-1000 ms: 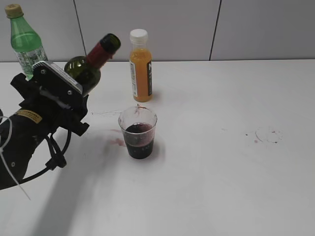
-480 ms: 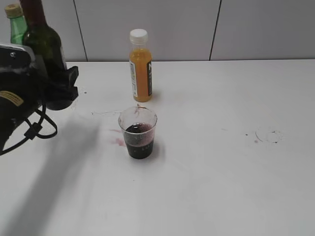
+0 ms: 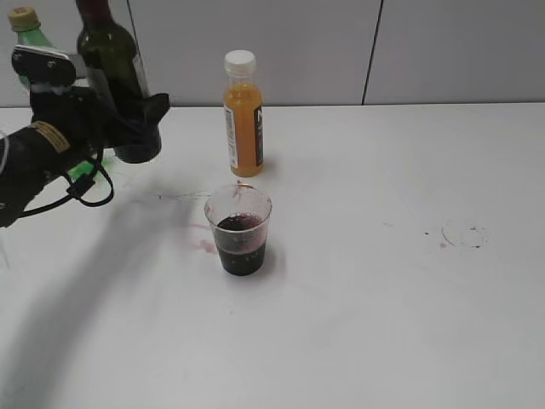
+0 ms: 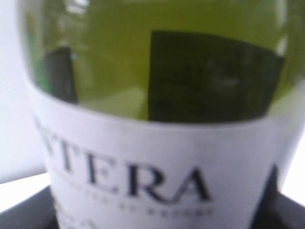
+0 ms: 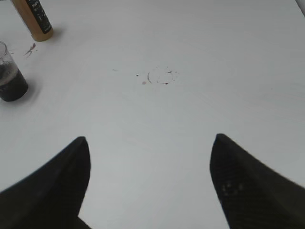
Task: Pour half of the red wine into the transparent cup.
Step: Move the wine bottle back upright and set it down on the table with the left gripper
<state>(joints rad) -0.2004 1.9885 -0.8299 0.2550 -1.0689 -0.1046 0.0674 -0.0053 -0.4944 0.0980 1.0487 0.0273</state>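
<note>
left end effector clamps wine bottle upright, back-left of table | right end effector spread, empty | transparent cup mid-table, wine inside | glass: heavy, slick, fragile; grip label band

The wine bottle loses its neck top to the exterior view's upper edge, and the left gripper covers its lower body; the green soda bottle stands mostly hidden behind that arm; the left wrist view is blurred, its label lettering cut off; the transparent cup is clipped at the right wrist view's left edge.
</note>
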